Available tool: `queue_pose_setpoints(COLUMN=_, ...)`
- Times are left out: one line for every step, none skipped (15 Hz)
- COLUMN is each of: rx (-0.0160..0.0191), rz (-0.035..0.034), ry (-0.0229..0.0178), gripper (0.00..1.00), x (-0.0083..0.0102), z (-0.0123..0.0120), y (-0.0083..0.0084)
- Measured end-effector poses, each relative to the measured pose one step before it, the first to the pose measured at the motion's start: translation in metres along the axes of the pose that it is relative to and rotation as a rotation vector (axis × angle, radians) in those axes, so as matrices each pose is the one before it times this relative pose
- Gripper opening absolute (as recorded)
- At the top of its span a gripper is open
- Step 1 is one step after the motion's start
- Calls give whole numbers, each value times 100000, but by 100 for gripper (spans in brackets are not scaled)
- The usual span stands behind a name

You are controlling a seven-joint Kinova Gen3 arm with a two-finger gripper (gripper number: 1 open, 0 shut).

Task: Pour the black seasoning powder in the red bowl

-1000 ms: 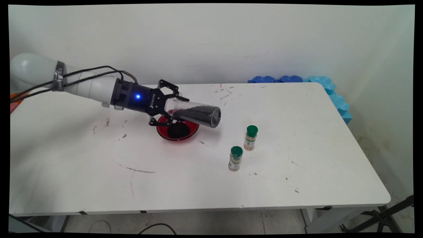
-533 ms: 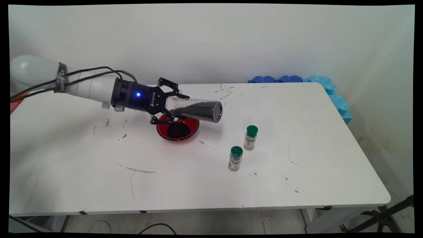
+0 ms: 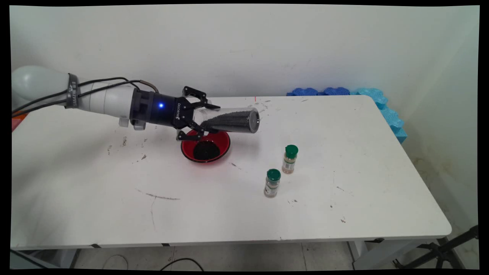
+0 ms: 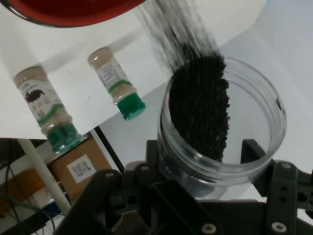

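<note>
Since a second ago your gripper (image 3: pixel 198 114) has lifted and tipped the clear jar (image 3: pixel 229 120) further toward mouth-down over the red bowl (image 3: pixel 206 147).

From the main view, you see the jar lying nearly horizontal, its long axis running away from the jaws toward the picture's right, above the bowl's far rim and clear of it. The jaws are clamped on the jar's mouth end. Dark granules lie along its lower side, and a dark heap sits in the glossy bowl. Two small green-capped spice bottles (image 3: pixel 280 172) stand close together, to the right, on the scuffed white table (image 3: pixel 344 198).

From the hand view, you look along the transparent, round-walled jar (image 4: pixel 222 127): fine black grains bank against one side, with the bowl's red rim (image 4: pixel 68 12) beyond.
</note>
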Motion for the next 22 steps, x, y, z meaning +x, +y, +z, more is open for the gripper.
queue_pose_setpoints(rx=-391, rz=-639, ry=-170, gripper=0, x=-20, z=21, y=1)
queue_pose_setpoints(rx=-402, rz=-618, ry=-203, gripper=0, x=-31, z=28, y=-7)
queue_pose_setpoints(rx=-370, rz=-543, ry=-235, gripper=0, x=-31, z=27, y=-5)
queue_pose_setpoints(rx=-287, rz=-444, ry=-200, gripper=0, x=-27, z=33, y=4)
queue_pose_setpoints(rx=-218, rz=-260, ry=-130, gripper=0, x=-21, z=18, y=8)
queue_pose_setpoints(rx=-316, rz=-407, ry=-201, gripper=0, x=-27, z=31, y=10)
queue_pose_setpoints(rx=-204, rz=-273, ry=-120, gripper=0, x=-13, z=29, y=10)
queue_pose_setpoints(rx=-308, rz=-374, ry=-183, gripper=0, x=-22, z=40, y=20)
queue_pose_setpoints(rx=-356, rz=-416, ry=-200, gripper=0, x=-26, z=45, y=18)
queue_pose_setpoints(rx=-286, rz=-377, ry=-200, gripper=0, x=-28, z=44, y=0)
queue_pose_setpoints(rx=-249, rz=-289, ry=-154, gripper=0, x=-23, z=24, y=-1)
queue_pose_setpoints(rx=-158, rz=-168, ry=-87, gripper=0, x=-16, z=22, y=4)
queue_pose_setpoints(rx=-185, rz=-227, ry=-122, gripper=0, x=-17, z=38, y=-3)
queue_pose_setpoints(rx=-158, rz=-198, ry=-108, gripper=0, x=-15, z=33, y=2)
queue_pose_setpoints(rx=-197, rz=-203, ry=-145, gripper=0, x=-21, z=46, y=-1)
queue_pose_setpoints(rx=-122, rz=-122, ry=-94, gripper=0, x=-13, z=34, y=-8)
queue_pose_setpoints(rx=-128, rz=-128, ry=-80, gripper=0, x=-13, z=38, y=-11)
queue_pose_setpoints(rx=-100, rz=-106, ry=-71, gripper=0, x=-7, z=32, y=-12)
queue_pose_setpoints(rx=-74, rz=-75, ry=-45, gripper=0, x=-1, z=26, y=-18)
queue_pose_setpoints(rx=-98, rz=-73, ry=-58, gripper=0, x=0, z=27, y=-13)
queue_pose_setpoints(rx=-86, rz=-74, ry=-42, gripper=0, x=-1, z=39, y=-7)
queue_pose_setpoints(rx=-98, rz=-53, ry=-36, gripper=0, x=-5, z=27, y=-5)
